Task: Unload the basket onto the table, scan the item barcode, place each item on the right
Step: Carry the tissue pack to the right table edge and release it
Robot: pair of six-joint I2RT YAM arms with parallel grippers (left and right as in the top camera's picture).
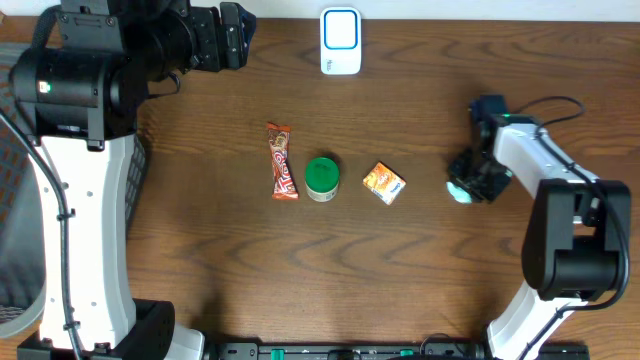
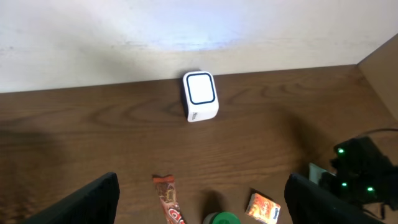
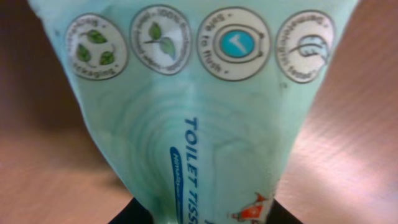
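A pale green toilet tissue pack (image 3: 199,112) fills the right wrist view and narrows to where the two dark fingers pinch it at the bottom edge. My right gripper (image 1: 472,175) is shut on this pack (image 1: 459,190) at the right of the table. The white scanner (image 1: 340,41) with a blue-rimmed window stands at the far middle edge, also seen as the scanner (image 2: 200,95) in the left wrist view. High at the far left, my left gripper (image 1: 226,36) is open and empty, its fingers (image 2: 93,202) wide apart.
In a row at the table's middle lie a red candy bar (image 1: 283,161), a green-lidded jar (image 1: 321,177) and a small orange box (image 1: 384,183). A black cable (image 1: 555,105) loops by the right arm. A pale wall (image 2: 186,31) rises behind the scanner.
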